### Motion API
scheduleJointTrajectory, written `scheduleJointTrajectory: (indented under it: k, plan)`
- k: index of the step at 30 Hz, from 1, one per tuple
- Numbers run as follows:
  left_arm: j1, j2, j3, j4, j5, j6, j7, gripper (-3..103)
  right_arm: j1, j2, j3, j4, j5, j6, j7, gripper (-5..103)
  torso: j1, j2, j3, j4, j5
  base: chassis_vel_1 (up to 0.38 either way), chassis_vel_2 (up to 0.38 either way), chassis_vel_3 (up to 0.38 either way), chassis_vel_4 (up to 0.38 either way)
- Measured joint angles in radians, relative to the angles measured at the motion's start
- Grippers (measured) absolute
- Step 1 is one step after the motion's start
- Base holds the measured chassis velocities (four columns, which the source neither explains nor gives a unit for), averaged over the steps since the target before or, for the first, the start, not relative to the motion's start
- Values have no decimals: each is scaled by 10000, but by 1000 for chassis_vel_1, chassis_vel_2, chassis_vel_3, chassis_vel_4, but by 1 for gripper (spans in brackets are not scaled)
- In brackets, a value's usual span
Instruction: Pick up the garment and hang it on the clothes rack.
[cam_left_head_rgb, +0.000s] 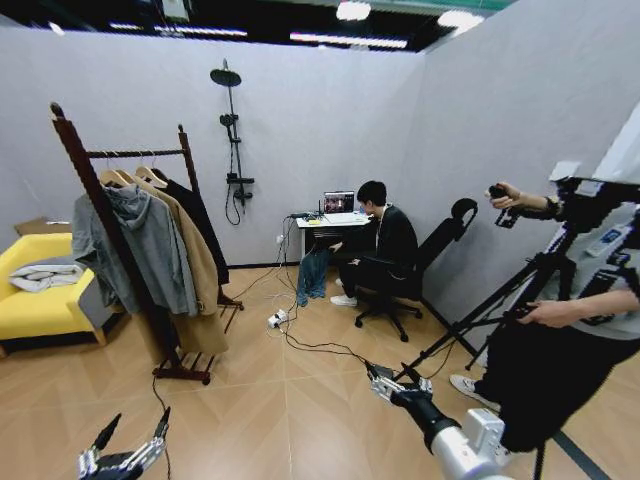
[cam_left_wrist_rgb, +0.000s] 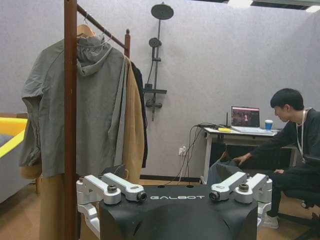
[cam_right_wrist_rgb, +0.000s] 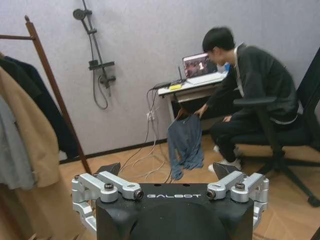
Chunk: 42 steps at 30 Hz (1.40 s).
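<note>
Teal garment (cam_right_wrist_rgb: 185, 142) hangs mid-frame from seated person's hand (cam_right_wrist_rgb: 201, 111), offered for pickup. Both pincers wide, empty: left pincer (cam_left_head_rgb: 128, 440) bottom-left, right pincer (cam_left_head_rgb: 388, 384) lower-centre. Clothes rack (cam_left_head_rgb: 120, 235) left.

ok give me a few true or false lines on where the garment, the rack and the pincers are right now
1. The garment hangs on the rack. False: a seated person holds it up by its hanger beside the desk.
2. A grey hoodie hangs on the rack. True.
3. The right pincer grips the garment. False: it is open and empty, well above the floor.
4. The left pincer is open. True.
5. A laptop sits on the desk. True.
</note>
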<state>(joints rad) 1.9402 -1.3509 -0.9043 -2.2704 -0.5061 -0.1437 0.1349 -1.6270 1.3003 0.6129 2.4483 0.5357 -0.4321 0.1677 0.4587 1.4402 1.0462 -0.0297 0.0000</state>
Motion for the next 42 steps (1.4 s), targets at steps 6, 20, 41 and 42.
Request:
scheduleJointTrajectory:
  k: [6,20,41,42]
  plan:
    - [0,0,0,0,0,0,0,100,-116,35,182,-1004,-881,1716,-411,100,0,0,0,0,1,0,0,0,0]
    - [0,0,0,0,0,0,0,100,-321,100,521,-2910,-2535,4949,-1188,100,0,0,0,1,1,0,0,0,0]
    - [0,0,-2,0,0,0,0,100,391,-775,1607,-1643,-294,4836,-1351,100,0,0,0,0,4,0,0,0,0]
    - [0,1,-4,0,0,0,-1,100,565,-966,1920,-1503,57,4523,-1087,100,0,0,-1,-6,10,0,0,0,0]
